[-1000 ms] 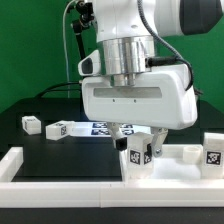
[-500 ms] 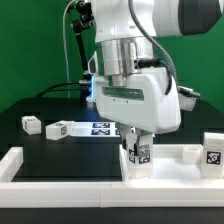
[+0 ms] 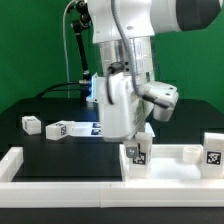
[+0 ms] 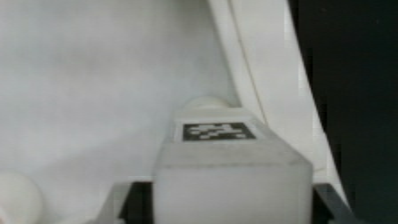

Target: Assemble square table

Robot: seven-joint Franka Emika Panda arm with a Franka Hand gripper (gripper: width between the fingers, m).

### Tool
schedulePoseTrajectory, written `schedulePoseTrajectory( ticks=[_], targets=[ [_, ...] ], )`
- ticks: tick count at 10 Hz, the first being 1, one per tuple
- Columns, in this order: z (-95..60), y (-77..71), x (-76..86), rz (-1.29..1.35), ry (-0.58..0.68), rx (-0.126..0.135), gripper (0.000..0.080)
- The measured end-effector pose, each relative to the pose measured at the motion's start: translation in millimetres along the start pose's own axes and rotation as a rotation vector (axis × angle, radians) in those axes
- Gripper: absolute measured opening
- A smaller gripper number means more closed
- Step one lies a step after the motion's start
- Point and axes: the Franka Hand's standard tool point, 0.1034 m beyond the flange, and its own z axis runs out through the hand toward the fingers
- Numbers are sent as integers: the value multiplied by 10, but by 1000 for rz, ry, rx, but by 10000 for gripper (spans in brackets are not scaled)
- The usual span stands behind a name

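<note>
Green curtain (image 3: pixel 30 50) is closing off the room behind a black tabletop (image 3: pixel 40 142), and we are looking across white bars (image 3: pixel 70 175) that are fencing its near edge. On the exterior view's left, two loose legs (image 3: pixel 58 128) are lying on the black, with the marker board (image 3: pixel 88 128) just beside them and partly hidden by the arm. On the exterior view's right, the panel (image 3: pixel 170 165) is lying flat, with another tagged leg (image 3: pixel 213 150) standing at its far end. We are seeing the gripper (image 3: pixel 136 146) pinching an upright leg (image 3: pixel 137 157) at the panel's left corner. In the wrist view the dark fingers (image 4: pixel 128 203) are pressing that leg (image 4: pixel 217 150) from both sides, right by the panel's rim (image 4: pixel 249 60); whether it is touching the panel we cannot tell
</note>
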Motion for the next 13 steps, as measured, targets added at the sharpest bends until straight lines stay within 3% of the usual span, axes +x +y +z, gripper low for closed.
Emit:
schedulePoseTrajectory(
  ticks=[3,4,5,6,7,11,13],
  targets=[
    [-3,6,-3,130,7,3,292],
    [1,9,-7,79,7,4,463],
    [19,42,-31,23,16,11,463],
    [13,79,-69,-97,17,5,611],
    [-21,79,-100,-360,32,7,638],
    [-13,87,-106,-662,40,1,648],
    [10,74,-62,-1030,90,-2,648]
  ],
)
